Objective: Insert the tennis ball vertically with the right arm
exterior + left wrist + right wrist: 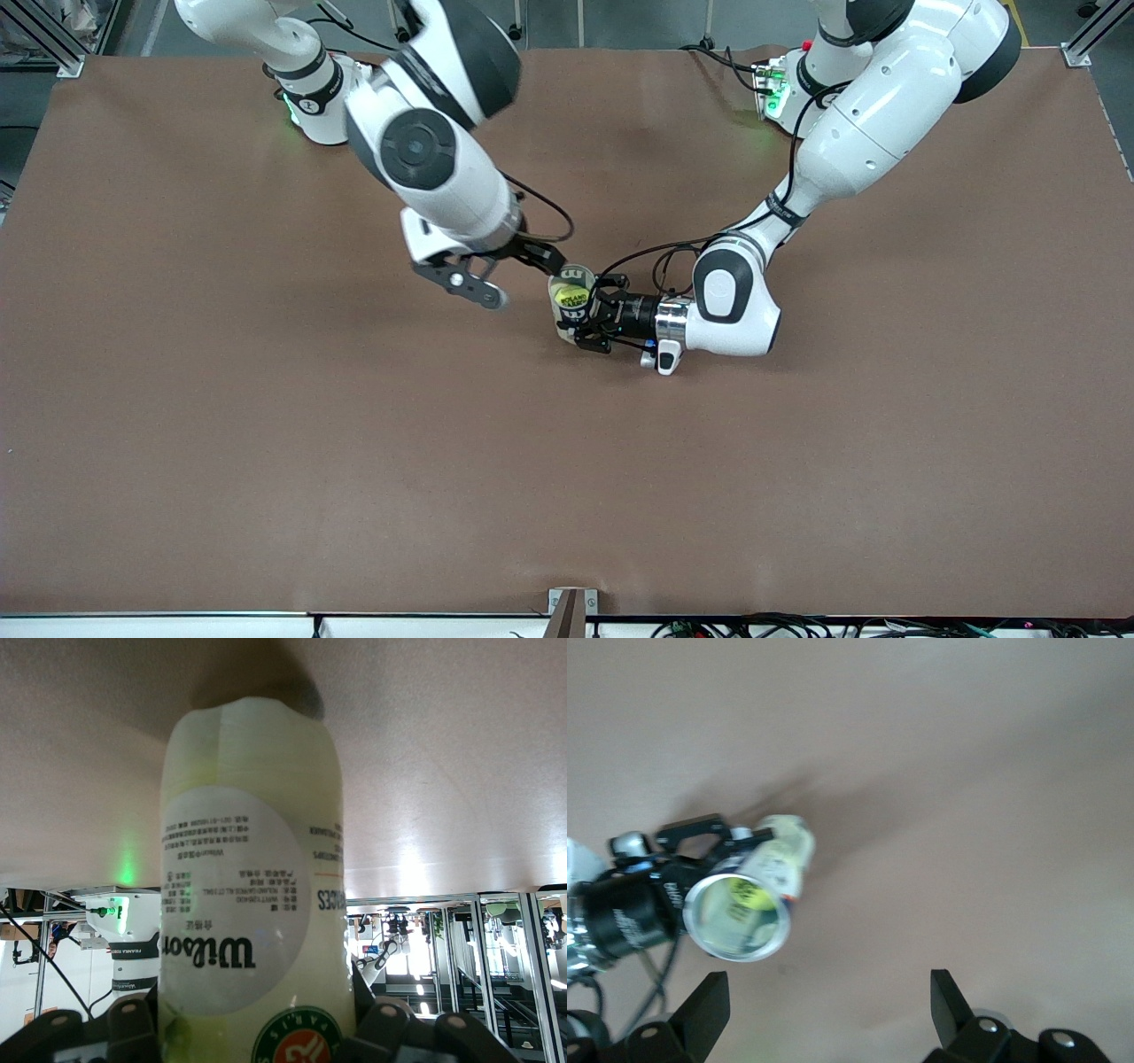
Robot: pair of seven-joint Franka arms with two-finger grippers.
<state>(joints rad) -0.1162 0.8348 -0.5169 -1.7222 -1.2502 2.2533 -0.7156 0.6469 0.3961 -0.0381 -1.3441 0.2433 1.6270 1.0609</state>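
The table [266,461] was covered edge to edge in a plain brown sheet, and the only loose item on it was a clear plastic can [571,306] standing upright near the middle; all positions below are given relative to that can.

The right arm came down from its base at the top of the front view, elbow raised, forearm angled toward the can. The right gripper [509,276] hung just beside the can's mouth, toward the right arm's end of the table, and above the bare brown sheet. Its two black fingers [709,1010] stood spread wide apart with nothing between them. In the right wrist view the can's silver rim [737,917] lay off to one side of the gap between the fingers, not centred under it.

The left arm reached in low, its forearm almost level with the table and its wrist turned so the hand pointed sideways at the can. The left gripper [592,319] was closed around the can's side wall, its black fingers [385,1028] pressed against the plastic on either side and holding it steady with the base on the table.

The tennis ball [747,895] sat inside the can, its yellow-green surface visible through the open top. The can's white printed label [235,877] faced the left wrist camera. Loose black cable [656,257] ran along the left wrist, clear of the can's mouth.
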